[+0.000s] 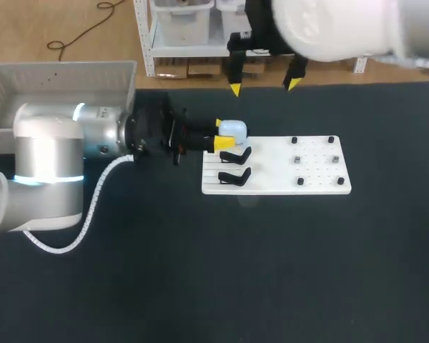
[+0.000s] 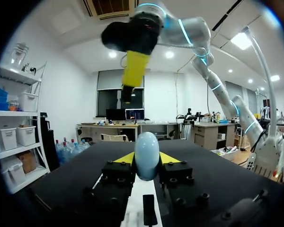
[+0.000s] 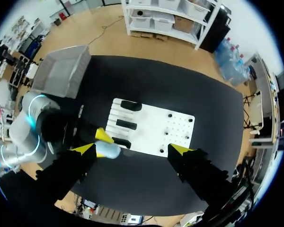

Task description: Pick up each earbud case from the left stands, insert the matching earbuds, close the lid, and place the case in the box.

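As the left arm (image 1: 100,132) lies level, fingers (image 1: 224,143) (yellow-tipped) grip the case (image 1: 234,129)

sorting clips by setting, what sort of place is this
Probably a robotics lab test bench: over a black table, the left end effector grips a pale earbud case at a white fixture board with stands, beside a grey box.

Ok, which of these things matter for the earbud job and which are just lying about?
Job: earbud case, held in left fingers; black stands; white board; small dark pieces, likely earbuds; grey box.
Other: white cable on left arm.
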Robot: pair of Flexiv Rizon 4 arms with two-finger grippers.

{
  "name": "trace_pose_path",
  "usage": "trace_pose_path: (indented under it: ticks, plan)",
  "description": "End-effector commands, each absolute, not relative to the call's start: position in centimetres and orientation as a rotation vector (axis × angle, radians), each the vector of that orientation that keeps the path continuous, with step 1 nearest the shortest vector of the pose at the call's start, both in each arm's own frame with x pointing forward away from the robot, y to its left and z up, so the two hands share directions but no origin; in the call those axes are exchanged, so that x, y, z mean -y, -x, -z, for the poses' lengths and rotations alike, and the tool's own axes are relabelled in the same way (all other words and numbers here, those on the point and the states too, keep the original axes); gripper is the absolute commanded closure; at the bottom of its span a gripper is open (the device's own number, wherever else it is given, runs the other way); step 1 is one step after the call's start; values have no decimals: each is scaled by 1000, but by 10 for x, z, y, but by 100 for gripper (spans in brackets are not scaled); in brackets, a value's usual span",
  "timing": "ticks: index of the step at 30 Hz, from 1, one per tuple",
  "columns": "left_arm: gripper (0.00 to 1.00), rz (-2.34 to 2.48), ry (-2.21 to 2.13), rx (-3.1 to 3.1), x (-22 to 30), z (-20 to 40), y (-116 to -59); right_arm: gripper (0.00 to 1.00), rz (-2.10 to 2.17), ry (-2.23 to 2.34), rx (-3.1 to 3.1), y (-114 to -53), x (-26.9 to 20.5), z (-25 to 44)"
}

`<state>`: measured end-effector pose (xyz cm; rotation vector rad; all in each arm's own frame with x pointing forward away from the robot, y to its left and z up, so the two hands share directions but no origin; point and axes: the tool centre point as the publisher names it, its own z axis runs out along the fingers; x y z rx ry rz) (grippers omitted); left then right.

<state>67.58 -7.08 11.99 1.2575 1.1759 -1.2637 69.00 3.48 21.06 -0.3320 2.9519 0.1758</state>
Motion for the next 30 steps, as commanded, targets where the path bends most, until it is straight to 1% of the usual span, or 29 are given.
trace_pose_path:
  ticks: [1, 9, 14, 23, 30]
  plan:
    - [100, 1200, -1195, -1267, 51, -142, -660, 0, -284, 351, -2642, -631, -12, -220]
    - [100, 1101, -1034, -1407, 19, -179, -663, 0, -302, 391, -2596, -620, -11, -217]
    - [100, 971, -961, -1487, -15, -193, -676, 0, -302, 391, -2596, -620, -11, -217]
    - [100, 674, -659, -1618, -125, -199, -750, 0, -302, 391, -2596, -620, -11, -217]
    - [100, 493, -570, -1761, -193, -169, -806, 0, -302, 391, -2596, -620, -11, -217]
